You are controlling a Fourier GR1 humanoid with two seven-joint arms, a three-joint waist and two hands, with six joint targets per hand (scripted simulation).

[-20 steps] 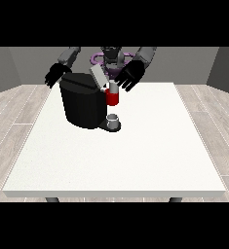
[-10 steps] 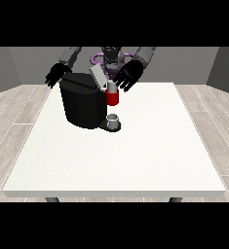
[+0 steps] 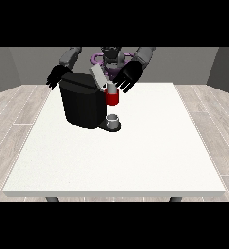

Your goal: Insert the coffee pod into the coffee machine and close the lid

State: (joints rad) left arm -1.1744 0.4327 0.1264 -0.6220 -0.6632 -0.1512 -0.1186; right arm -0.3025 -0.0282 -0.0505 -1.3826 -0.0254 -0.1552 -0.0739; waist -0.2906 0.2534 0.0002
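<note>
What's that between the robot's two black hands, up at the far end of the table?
In the front view, the black coffee machine stands between the hand at the view's left and the hand at the view's right, its grey lid raised; its red part lies just below the latter hand.

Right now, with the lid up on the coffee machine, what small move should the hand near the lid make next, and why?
Probably move the hand at the view's right down to lower the grey pod into the red holder. The lid stands tilted up above the black coffee machine, and that hand, fingers spread, hovers just beside it. Whether the pod is already fully seated I cannot tell.
</note>
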